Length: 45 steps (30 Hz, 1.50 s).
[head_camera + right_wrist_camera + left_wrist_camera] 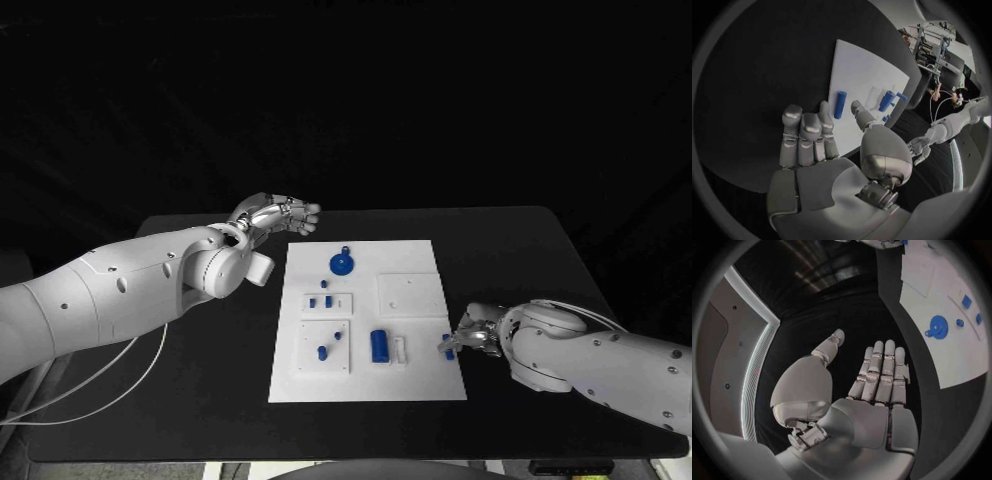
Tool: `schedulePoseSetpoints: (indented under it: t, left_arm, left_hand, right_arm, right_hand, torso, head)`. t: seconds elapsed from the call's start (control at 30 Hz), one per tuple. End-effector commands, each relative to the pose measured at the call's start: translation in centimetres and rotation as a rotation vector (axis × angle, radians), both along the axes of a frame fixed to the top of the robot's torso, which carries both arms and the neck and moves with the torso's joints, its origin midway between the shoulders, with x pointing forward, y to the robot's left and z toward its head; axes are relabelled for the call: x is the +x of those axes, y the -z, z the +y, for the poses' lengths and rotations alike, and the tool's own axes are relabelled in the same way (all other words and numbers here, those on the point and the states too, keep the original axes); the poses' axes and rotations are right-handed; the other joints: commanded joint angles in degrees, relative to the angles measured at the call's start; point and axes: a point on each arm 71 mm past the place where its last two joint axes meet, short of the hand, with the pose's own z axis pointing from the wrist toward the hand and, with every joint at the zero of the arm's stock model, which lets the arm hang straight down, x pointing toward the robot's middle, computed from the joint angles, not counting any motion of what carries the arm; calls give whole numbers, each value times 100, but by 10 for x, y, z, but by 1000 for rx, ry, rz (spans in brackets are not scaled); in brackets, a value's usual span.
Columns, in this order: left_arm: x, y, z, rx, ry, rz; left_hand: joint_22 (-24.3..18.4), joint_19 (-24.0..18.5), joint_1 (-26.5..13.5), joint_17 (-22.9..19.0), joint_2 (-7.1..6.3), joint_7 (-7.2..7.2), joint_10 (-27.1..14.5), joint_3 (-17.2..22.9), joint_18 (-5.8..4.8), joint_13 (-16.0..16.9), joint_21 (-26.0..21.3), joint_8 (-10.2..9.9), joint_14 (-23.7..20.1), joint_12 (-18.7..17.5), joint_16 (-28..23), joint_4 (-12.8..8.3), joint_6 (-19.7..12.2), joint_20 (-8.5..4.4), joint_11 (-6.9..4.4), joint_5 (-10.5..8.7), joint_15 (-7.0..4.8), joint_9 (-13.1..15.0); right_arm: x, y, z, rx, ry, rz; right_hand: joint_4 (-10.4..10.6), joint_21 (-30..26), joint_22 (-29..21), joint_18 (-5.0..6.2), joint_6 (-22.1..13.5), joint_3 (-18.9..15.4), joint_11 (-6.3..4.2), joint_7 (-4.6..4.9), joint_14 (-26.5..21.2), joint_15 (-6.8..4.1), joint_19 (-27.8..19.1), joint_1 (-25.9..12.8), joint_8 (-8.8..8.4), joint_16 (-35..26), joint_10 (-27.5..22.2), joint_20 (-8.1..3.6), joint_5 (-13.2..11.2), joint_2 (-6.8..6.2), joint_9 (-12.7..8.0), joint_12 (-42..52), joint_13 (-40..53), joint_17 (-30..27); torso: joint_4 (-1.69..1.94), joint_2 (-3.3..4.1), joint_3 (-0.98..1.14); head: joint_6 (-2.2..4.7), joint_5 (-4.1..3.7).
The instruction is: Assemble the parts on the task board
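White task board (418, 375) carries blue parts (379, 345) between open-fingered robot hands.

The worktop (519, 250) is matt black. The task board (411, 380) is smooth, matt white, like plastic. The blue parts (379, 345) look like smooth plastic. The left hand (873, 390) and right hand (826, 160) have satin, metallic silver fingers (882, 370).

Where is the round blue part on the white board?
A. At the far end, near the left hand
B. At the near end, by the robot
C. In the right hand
A: the round blue part lies at the board's far end, closest to the left hand.
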Motion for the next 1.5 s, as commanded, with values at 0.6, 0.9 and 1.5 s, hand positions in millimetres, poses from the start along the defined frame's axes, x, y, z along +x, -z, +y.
schedulePoseSetpoints:
  t: [0.6, 0.9, 1.5]
  left_arm:
    - [0, -1, -1, -4, 18, -1]
    - [0, -1, 0, -2, 13, -1]
    - [-1, -1, 0, -3, 15, -1]
  left_hand:
    - [13, 16, -60, 10, 11, 2, -17, -2, 61, -4, -40, 5, -22, -26, -40, 47, -20, 39, 20, -9, 19, -7]
    - [15, 16, -61, 13, 12, 2, -14, -2, 62, -3, -42, 5, -22, -25, -43, 48, -21, 39, 19, -9, 19, -9]
    - [21, 18, -62, 21, 21, 2, -12, -1, 63, -3, -45, 8, -13, -24, -43, 52, -20, 38, 17, -8, 16, -10]
  right_arm:
    - [1, 9, -2, -35, -13, 17]
    - [0, 10, -16, -3, 61, 34]
    - [5, -41, 4, 161, 73, -64]
  right_hand:
    - [110, 12, 99, 297, 225, 951, -15, 3, 39, -14, 78, 736, 7, -34, 158, 105, -23, 179, -27, 76, 39, -13]
    - [559, 36, 105, 297, 304, 1419, -34, -18, 46, -30, 90, 523, 14, -20, 231, 143, -25, 207, -39, 120, 65, -16]
    - [638, 71, 106, 297, 349, 1391, -45, -30, 47, -41, 107, 342, 31, -10, 281, 143, -25, 108, -32, 162, 93, -16]
  torso:
    - [-3, -3, 3]
    - [-1, -2, 1]
    - [0, 0, 2]
  head:
    - [-21, -30]
    - [-5, -33]
    - [10, -29]
